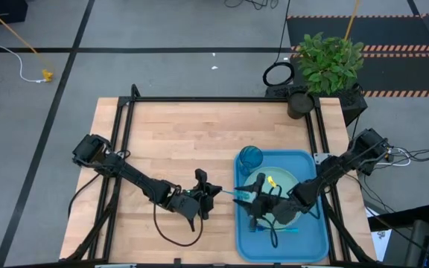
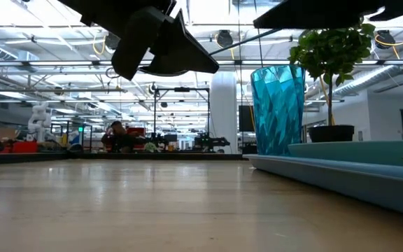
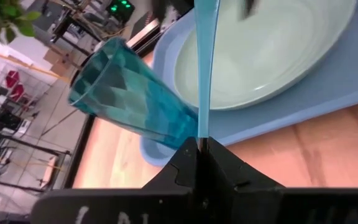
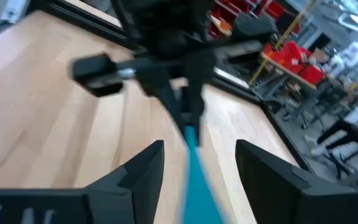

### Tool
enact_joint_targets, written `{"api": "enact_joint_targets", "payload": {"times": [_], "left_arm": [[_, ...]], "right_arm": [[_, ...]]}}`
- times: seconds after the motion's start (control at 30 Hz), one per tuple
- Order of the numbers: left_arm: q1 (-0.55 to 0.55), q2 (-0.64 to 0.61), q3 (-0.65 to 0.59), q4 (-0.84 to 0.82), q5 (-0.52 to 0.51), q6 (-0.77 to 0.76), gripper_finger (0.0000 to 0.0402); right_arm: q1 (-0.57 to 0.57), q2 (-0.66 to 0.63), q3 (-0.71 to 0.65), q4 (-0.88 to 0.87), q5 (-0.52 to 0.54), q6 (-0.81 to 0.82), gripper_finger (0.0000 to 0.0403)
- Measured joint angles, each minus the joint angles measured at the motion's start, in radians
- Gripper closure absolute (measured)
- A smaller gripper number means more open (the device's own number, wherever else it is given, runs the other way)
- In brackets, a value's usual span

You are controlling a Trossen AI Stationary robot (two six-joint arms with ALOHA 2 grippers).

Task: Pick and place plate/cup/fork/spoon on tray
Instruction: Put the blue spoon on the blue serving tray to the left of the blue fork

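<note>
My left gripper hovers left of the blue tray, shut on a thin light blue utensil handle. The handle reaches right over the tray's rim. My right gripper stands open over the tray's left part, its fingers on either side of that handle with gaps showing. That gripper hides the utensil's head, so I cannot tell fork from spoon. The mint-green plate lies on the tray. The teal cup stands upright on the tray's far left corner. My left gripper pinches the light blue handle at its end between the two fingertips. The fingers come nearly level from the table's left, in line with the handle. The handle sticks straight out ahead of them, clear of the table, over the tray's edge.
A second light blue utensil lies on the tray's near part, and something small and yellow shows above the plate, by my right gripper. A potted plant stands at the far right corner. Bare wood spreads left of the tray.
</note>
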Motion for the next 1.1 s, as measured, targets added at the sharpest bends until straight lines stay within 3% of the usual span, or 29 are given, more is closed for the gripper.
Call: {"api": "enact_joint_targets", "payload": {"times": [0.2,0.67,1.1], "left_arm": [[-0.001,0.000,0.000,0.002,0.020,0.001,0.0381],[0.000,0.000,0.000,0.000,0.054,0.006,0.0379],[0.007,0.000,0.000,-0.012,0.082,-0.030,0.0386]], "right_arm": [[-0.017,0.000,0.000,-0.023,-0.082,0.017,0.0251],[-0.017,0.000,-0.001,-0.094,-0.054,-0.046,0.0283],[-0.016,0.000,-0.001,-0.080,-0.076,-0.074,0.0356]]}}
